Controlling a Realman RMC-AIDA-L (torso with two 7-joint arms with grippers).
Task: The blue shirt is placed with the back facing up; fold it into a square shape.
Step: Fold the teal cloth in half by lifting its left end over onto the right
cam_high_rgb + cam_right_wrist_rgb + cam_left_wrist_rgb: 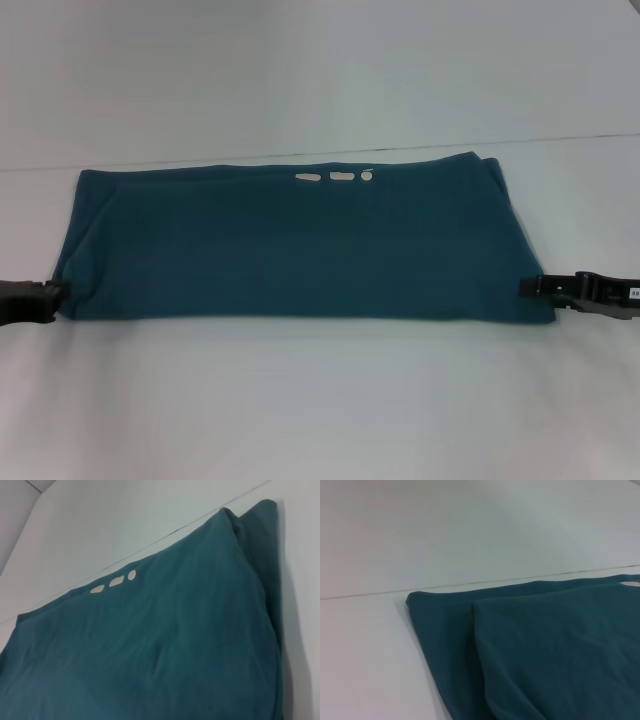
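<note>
- Since the blue shirt (300,250) lies as a folded band on the bench (300,400), soft and limp, I'd pinch its near corners.
- My left hand (55,298) and right hand (535,287) sit at those corners; whether they pinch, I cannot tell.

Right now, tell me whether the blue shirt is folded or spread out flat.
Folded. The blue shirt lies as a wide band in layers; the left wrist view shows one layer's edge over another, and white print bits peek at its far edge.

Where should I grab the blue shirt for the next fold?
Take the blue shirt at its two near corners, coming in from each outer side. It lies as a wide band, and the left end effector and right end effector sit there.
</note>
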